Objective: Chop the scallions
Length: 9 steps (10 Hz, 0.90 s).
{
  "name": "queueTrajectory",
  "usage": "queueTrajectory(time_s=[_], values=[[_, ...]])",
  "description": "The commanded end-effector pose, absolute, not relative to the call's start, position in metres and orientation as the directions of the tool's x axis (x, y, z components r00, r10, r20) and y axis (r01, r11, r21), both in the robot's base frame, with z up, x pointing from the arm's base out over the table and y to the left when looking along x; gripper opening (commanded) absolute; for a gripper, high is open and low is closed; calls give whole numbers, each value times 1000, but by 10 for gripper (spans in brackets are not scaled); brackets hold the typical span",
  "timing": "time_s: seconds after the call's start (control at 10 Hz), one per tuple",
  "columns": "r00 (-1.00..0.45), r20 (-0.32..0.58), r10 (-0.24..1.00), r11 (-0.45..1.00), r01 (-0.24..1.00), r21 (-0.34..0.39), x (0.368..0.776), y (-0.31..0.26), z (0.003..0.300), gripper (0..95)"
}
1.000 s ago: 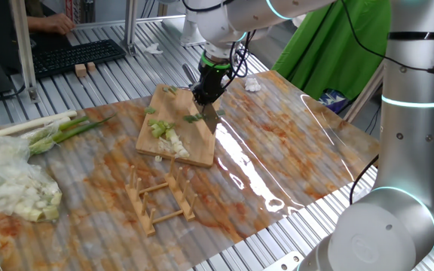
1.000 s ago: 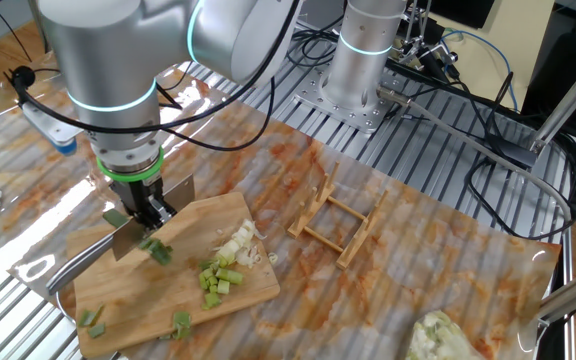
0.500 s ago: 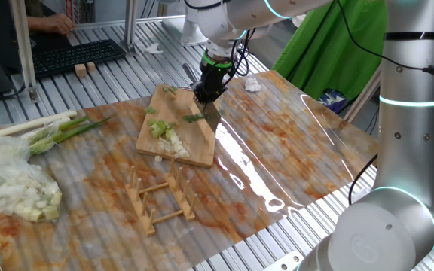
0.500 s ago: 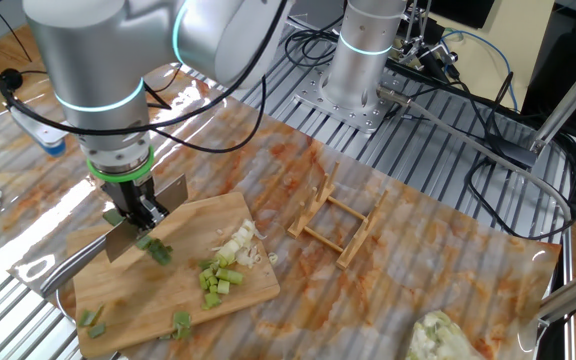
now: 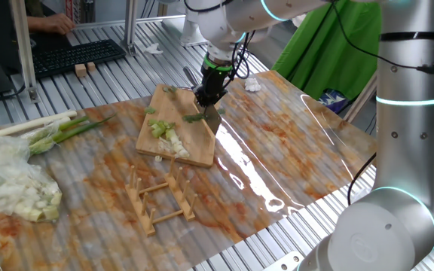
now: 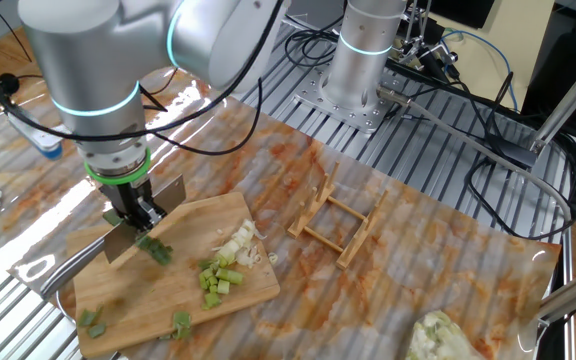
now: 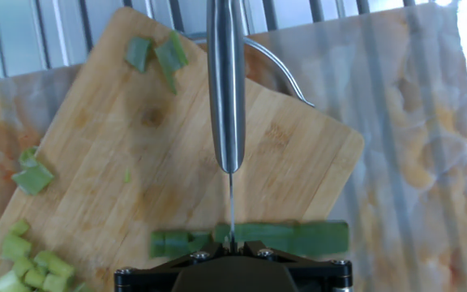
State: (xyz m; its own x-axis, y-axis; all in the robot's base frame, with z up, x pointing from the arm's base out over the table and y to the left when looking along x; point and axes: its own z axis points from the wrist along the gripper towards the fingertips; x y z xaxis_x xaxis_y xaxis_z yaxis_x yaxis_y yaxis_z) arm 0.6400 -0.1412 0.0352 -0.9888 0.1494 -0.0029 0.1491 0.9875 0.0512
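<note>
Green scallions (image 7: 250,239) strip under the knife (image 7: 226,81) pinched in the end effector (image 6: 140,214), chopped bits alongside

The arm reached out over the table, its wrist vertical, and the claw (image 6: 136,215) pointed straight down with its jaws clamped shut on a knife (image 6: 146,222).

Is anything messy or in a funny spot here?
A little. Chopped scallion bits lie scattered across the cutting board, and one small white bit has landed off it on the table cover. The board also sits crooked, one corner poking past the cover's edge.
</note>
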Motion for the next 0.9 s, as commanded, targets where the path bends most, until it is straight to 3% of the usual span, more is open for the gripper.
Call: queueTrajectory(time_s=[0.1,0.9], values=[[-987,-14,162,986,161,48,637,-139,24,0],[-981,-8,195,979,194,64,636,-136,29,0]])
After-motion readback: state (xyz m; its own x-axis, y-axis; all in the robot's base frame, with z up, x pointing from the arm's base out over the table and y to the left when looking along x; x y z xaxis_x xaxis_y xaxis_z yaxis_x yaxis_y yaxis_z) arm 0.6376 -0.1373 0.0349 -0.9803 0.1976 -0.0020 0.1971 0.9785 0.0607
